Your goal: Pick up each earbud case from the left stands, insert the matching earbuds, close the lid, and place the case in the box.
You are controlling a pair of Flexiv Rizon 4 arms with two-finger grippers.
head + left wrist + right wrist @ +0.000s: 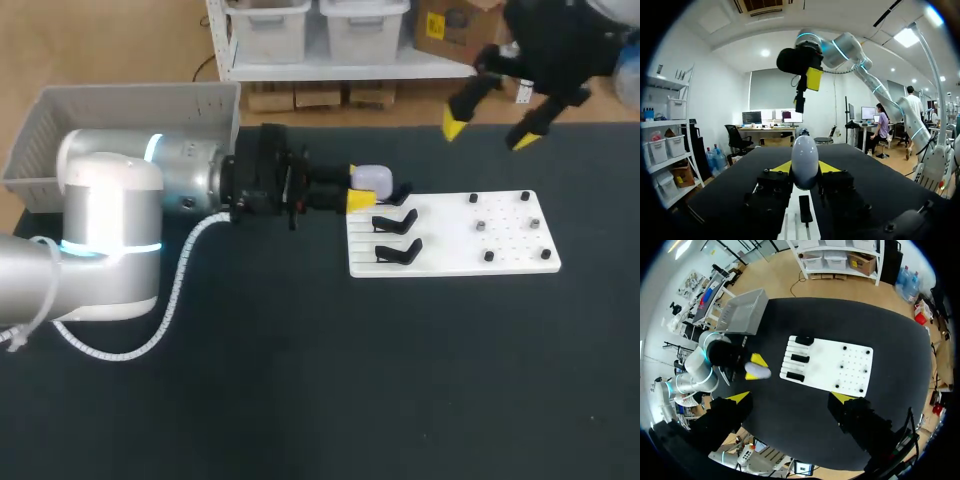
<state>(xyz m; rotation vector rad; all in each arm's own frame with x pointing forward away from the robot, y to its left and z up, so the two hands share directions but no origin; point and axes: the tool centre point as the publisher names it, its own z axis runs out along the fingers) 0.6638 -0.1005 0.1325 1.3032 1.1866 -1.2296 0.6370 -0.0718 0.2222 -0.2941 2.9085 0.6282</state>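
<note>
Table: matte black covering, plain and without glare; everything listed below sits on it or hangs over it

Left arm: comes in low and level from the left side, a white coiled cable looping off it down to the table

Box: grey slotted bin at the far left corner, behind the left arm, well apart from the board

Board: white slab right of centre; stands on its left half, pegs on its right

Right gripper: raised over the far edge, fingers spread wide, nothing between them, well apart from the case

Left gripper: yellow tips pinching the case from two sides at the board's far left corner

Stands: three, black, in a row; the nearer two are bare

Earbud case: pale, rounded, egg-smooth; held just beside the farthest stand; whether it is fully clear of that stand cannot be told

Pegs: small dark studs, with greyish bits among them; too small to say which are earbuds

Risks, as judged:
- curved glossy shell in a narrow pinch may twist or slip
- if the case is not clear of its stand, a sideways pull could tip it out of the grip
- the slack cable might drag on the table covering
</note>
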